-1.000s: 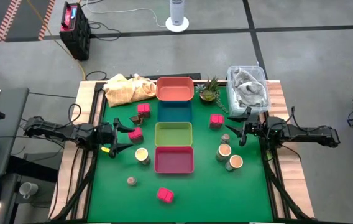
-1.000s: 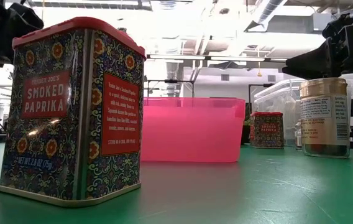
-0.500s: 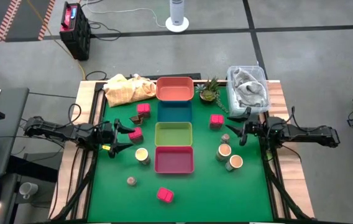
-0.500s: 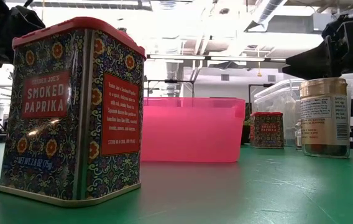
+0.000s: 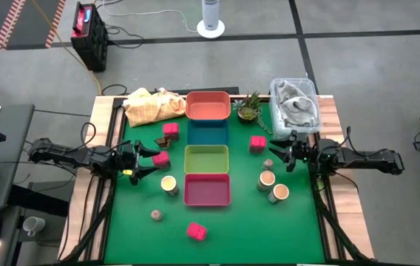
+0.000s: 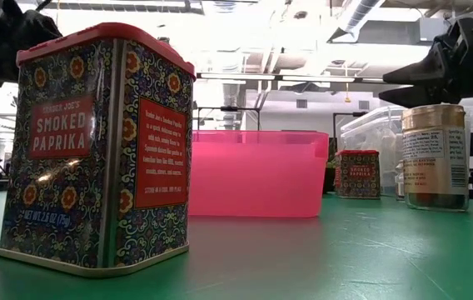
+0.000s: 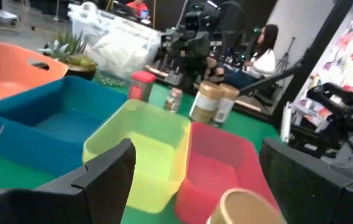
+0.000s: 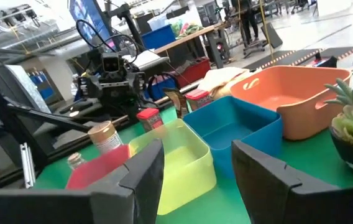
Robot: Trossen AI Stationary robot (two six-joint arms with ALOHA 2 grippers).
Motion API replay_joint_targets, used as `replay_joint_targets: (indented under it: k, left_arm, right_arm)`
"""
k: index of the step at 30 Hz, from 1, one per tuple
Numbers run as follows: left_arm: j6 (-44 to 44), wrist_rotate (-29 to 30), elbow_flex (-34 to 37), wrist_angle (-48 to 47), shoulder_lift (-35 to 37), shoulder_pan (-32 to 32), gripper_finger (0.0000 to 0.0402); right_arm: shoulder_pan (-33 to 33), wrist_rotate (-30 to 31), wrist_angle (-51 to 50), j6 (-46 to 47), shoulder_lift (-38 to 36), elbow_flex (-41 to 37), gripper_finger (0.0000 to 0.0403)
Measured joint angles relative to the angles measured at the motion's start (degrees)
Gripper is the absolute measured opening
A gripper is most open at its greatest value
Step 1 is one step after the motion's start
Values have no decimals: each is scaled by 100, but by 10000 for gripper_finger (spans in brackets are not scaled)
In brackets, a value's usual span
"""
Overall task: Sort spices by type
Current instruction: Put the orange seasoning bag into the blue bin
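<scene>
Sorting not begun: spice tins (image 5: 161, 158) and jars (image 5: 267, 179) outside trays (image 5: 207, 189). Left gripper (image 5: 145, 162), right gripper (image 5: 279, 156) hover, jaws apart, empty. Next: descend, grasp nearest container.

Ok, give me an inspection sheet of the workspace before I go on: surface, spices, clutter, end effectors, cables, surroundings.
Surface: green mat on a wooden table.
Spices: four paprika tins, nearest at; three tan jars, one at; small jars at and. None in the trays.
Trays: orange tray, blue tray, yellow-green tray, pink tray, all empty.
Clutter: yellow cloth, potted plant, clear bin with grey cloth.
End effectors: left end effector open, by a paprika tin; right end effector open, above the small jar.
Cables: white cable on the floor.
Surroundings: a person seated beyond the table.
</scene>
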State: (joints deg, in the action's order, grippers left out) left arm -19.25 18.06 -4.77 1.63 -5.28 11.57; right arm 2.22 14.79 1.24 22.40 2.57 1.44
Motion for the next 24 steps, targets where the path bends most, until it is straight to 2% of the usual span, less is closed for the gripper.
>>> replay_joint_targets:
  k: [4, 10, 15, 20, 24]
  left_arm:
    - [243, 172, -210, -308, 4, 0, 325]
    - [893, 1231, -226, -193, 4, 0, 325]
    - [1062, 1284, -431, -472, -44, -77, 325]
    - [1191, 1286, -775, -878, -272, -300, 325]
    - [1277, 1287, -1071, -977, -667, -524, 325]
  right_arm:
    - [2, -127, -62, 308, 12, 10, 213]
    - [-81, -160, -42, 454, 333, 10, 213]
    - [-32, -2, 203, 147, 818, 69, 213]
    - [54, 5, 279, -361, 1388, 534, 213]
    - [54, 22, 840, -921, 1960, 877, 213]
